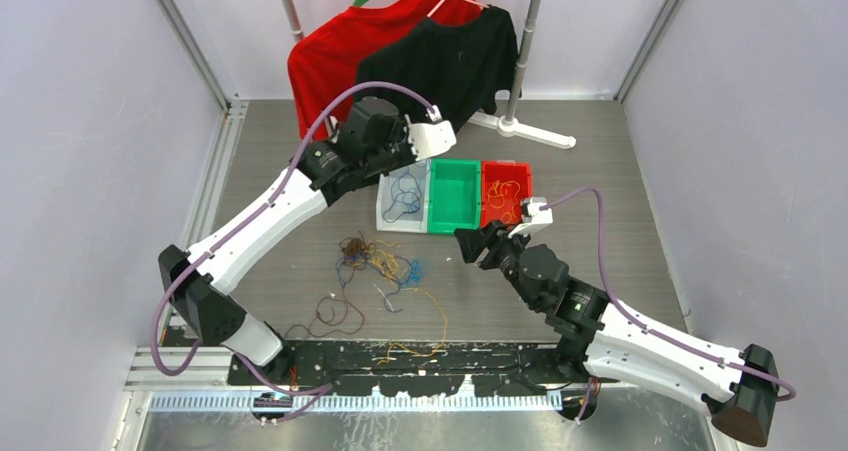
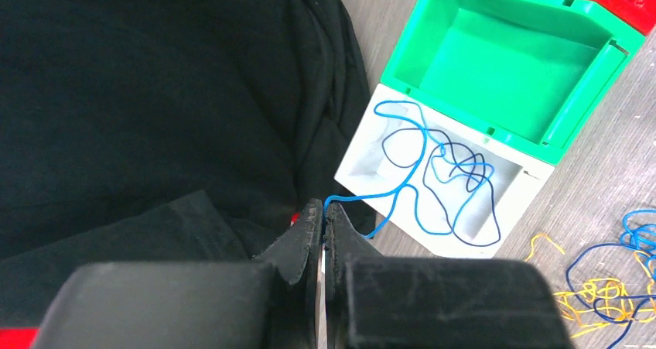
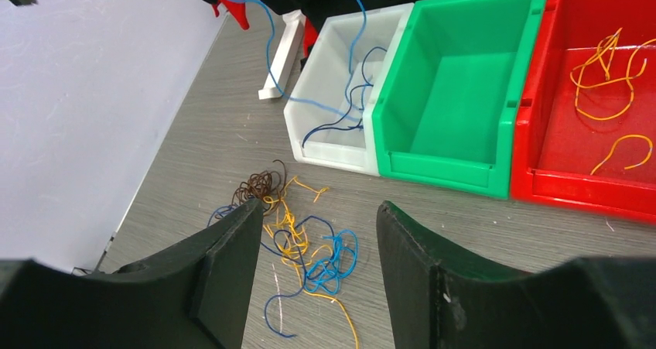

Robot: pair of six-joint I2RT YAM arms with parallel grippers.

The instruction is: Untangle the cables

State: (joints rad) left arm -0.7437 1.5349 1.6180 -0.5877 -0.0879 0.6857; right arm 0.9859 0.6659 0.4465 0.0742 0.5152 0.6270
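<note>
My left gripper [image 2: 324, 210] is shut on a light blue cable [image 2: 402, 190] and holds its end above the white bin [image 2: 363, 159]; the rest of that cable lies in the bin with a dark blue cable [image 2: 472, 179]. From above, the left gripper [image 1: 432, 136] is over the white bin's [image 1: 384, 211] far edge. My right gripper [image 3: 319, 217] is open and empty, to the right of a tangle of blue, yellow and brown cables [image 3: 305, 241] on the table [image 1: 380, 261]. Yellow cables [image 3: 607, 86] lie in the red bin [image 3: 596, 183].
A green bin [image 1: 455, 196] stands between the white and red bins [image 1: 508, 193]. A red shirt [image 1: 340, 41] and a black shirt [image 1: 445, 61] hang on a rack at the back. More loose cables [image 1: 335, 316] lie near the table's front edge.
</note>
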